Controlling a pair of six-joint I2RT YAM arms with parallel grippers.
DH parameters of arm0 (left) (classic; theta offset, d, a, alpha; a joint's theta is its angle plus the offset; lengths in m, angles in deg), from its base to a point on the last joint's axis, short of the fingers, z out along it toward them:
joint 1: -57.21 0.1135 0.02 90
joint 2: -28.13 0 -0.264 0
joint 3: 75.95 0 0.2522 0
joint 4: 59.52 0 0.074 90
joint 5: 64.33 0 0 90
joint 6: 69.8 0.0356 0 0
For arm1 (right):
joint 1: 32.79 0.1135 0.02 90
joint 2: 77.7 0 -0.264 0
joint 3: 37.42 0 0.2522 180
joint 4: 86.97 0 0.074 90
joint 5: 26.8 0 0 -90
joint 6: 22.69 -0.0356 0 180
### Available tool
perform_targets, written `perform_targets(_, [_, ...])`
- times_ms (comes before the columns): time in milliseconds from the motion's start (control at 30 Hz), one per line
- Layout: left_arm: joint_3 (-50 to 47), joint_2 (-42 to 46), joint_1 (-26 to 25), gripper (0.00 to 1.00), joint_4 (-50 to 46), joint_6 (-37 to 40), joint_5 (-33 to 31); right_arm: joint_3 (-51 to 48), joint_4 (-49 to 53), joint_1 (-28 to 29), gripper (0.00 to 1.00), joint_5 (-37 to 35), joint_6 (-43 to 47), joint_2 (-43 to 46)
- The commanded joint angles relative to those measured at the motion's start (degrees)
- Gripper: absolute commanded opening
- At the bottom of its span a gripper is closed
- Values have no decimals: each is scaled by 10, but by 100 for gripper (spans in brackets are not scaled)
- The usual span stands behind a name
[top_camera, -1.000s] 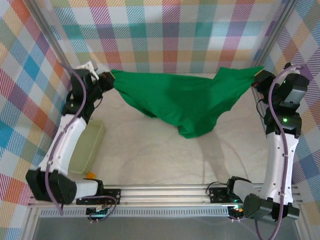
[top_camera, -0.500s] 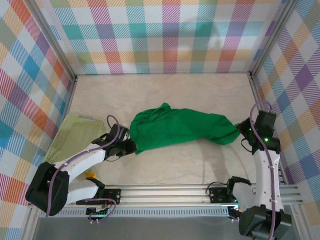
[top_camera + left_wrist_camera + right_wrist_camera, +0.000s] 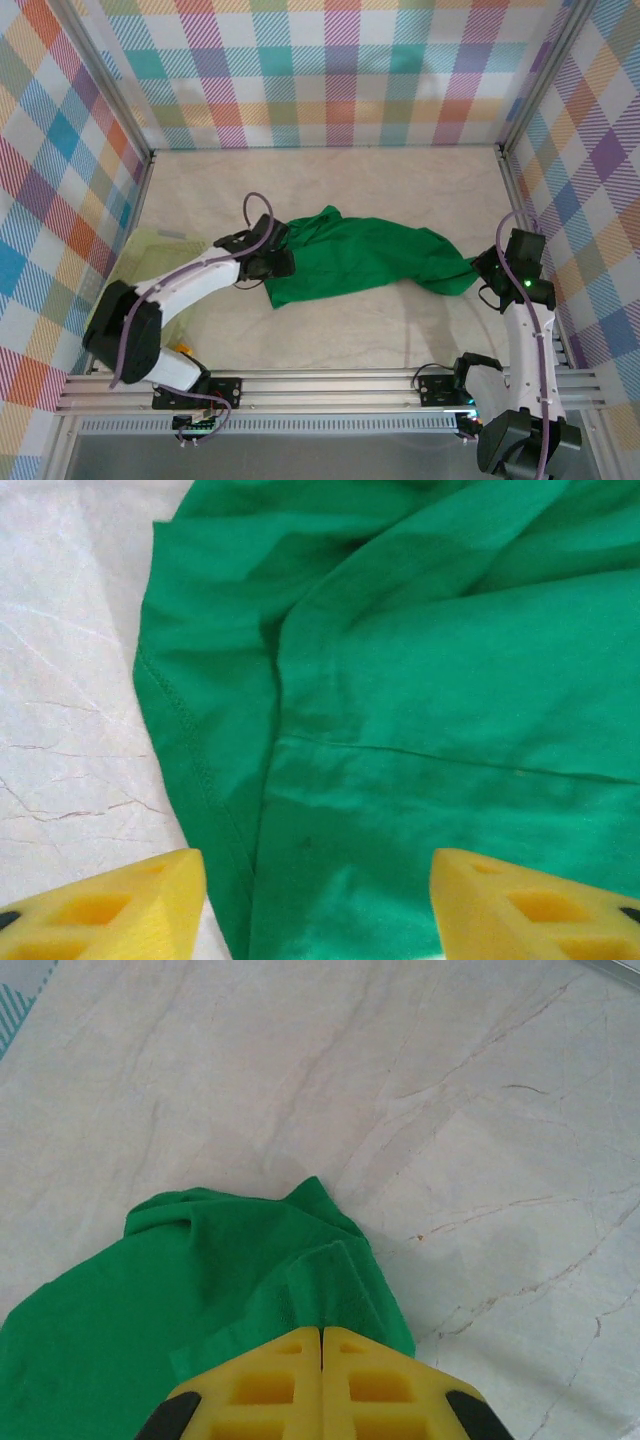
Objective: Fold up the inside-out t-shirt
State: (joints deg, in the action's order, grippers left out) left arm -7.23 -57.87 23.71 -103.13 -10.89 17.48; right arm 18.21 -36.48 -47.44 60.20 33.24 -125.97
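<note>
Across the middle of the bench (image 3: 330, 190), somewhat closer to the near edge than the far one, the inside-out t-shirt (image 3: 360, 260) lies in a rumpled band that runs from left of centre toward the right edge. It is bunched and creased rather than spread flat. From above, neither sleeves nor collar can be picked out.

The left claw (image 3: 278, 262) sits at the shirt's left end. Its wrist view shows the left claw (image 3: 318, 905) wide, with yellow fingers well apart and hemmed green cloth and a seam lying loose below, nothing gripped. The right claw (image 3: 487, 272) is at the shirt's right end, near the right edge of the bench. Its wrist view shows the right claw (image 3: 321, 1338) closed, fingers pressed together on a small pinch of cloth that bunches up at the tips. A pale mesh basket (image 3: 150, 250) stands by the left edge, partly under the left arm.

By my reading, the folding proper has not begun: no clean fold line or squared edge shows anywhere. The shirt rests on the bench, held by one end only. What remains is nearly everything: smoothing it flat, finding hem and shoulders, then laying the folds.
</note>
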Motion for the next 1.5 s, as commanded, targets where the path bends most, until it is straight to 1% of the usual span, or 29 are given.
perform_targets(0, [36, -57, -1, 59, -21, -7, -36, -7, -16, -3, 0, 2, 0, 1])
perform_targets(100, [50, -99, 0, 59, -4, -11, -26, -8, -19, -4, 0, 5, 6, -1])
perform_targets(200, [54, -126, 6, 56, 21, -11, -12, -11, -25, -3, 0, 4, 10, -4])
perform_targets(333, [61, -144, 10, 51, 41, -9, -10, -14, -32, -3, 0, 8, 12, -6])
perform_targets(600, [64, -168, 17, 49, 57, -4, -9, -14, -35, -4, 0, 18, 15, -11])
perform_targets(733, [65, -183, 19, 42, 62, -3, 0, -10, -31, -4, 0, 16, 17, -10])
perform_targets(867, [58, -176, 19, 33, 68, -3, 6, -7, -27, -4, 0, 12, 19, -5])
perform_targets(1000, [56, -167, 19, 26, 63, -3, -3, -5, -27, -3, 0, 13, 17, -8])
perform_targets(1267, [58, -148, 13, 24, 45, 6, -31, 0, -28, -4, 0, 20, 19, -12])
perform_targets(1467, [70, -151, 3, 23, 31, 9, -53, 1, -27, -3, 0, 21, 22, -12])
